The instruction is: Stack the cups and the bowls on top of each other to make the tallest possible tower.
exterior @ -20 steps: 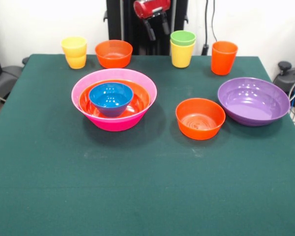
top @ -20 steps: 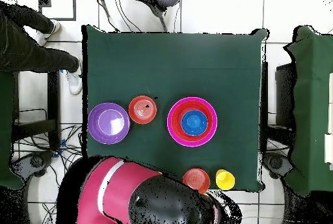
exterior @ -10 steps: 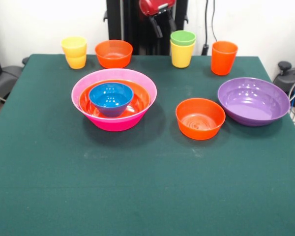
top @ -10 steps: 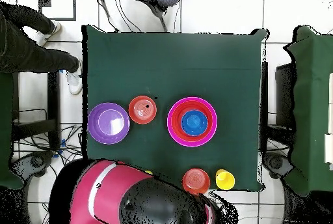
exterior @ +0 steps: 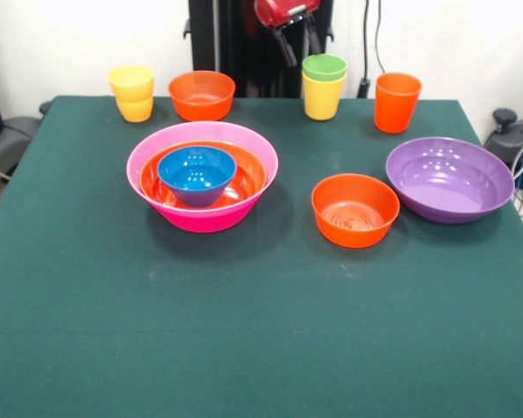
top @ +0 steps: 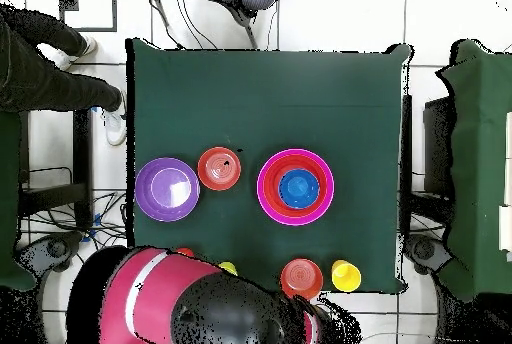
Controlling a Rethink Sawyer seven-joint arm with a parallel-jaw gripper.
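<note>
The tower's base is a big pink bowl (exterior: 157, 144) holding a wide orange bowl (exterior: 244, 183) and a small blue bowl (exterior: 196, 174); the pink bowl's rim also shows in the overhead view (top: 264, 188). A light green cup (exterior: 324, 66) sits in a yellow cup (exterior: 322, 97) at the far edge. My gripper (exterior: 303, 52) hangs open and empty just above and left of them. Another yellow cup (exterior: 132, 92), a small orange bowl (exterior: 201, 94), a tall orange cup (exterior: 397, 102), a second small orange bowl (exterior: 355, 209) and the purple bowl (exterior: 450, 178) stand apart.
The arm's red and black body (top: 190, 305) covers the near table edge in the overhead view and hides most of the green, yellow and orange cups there. A person's legs (top: 50, 70) show beside the table at upper left. Black pedestal (exterior: 235, 43) behind the far edge.
In the front view my gripper has moved right and slightly up, from beside the small orange bowl's side toward the green cup. Nothing on the table has moved.
</note>
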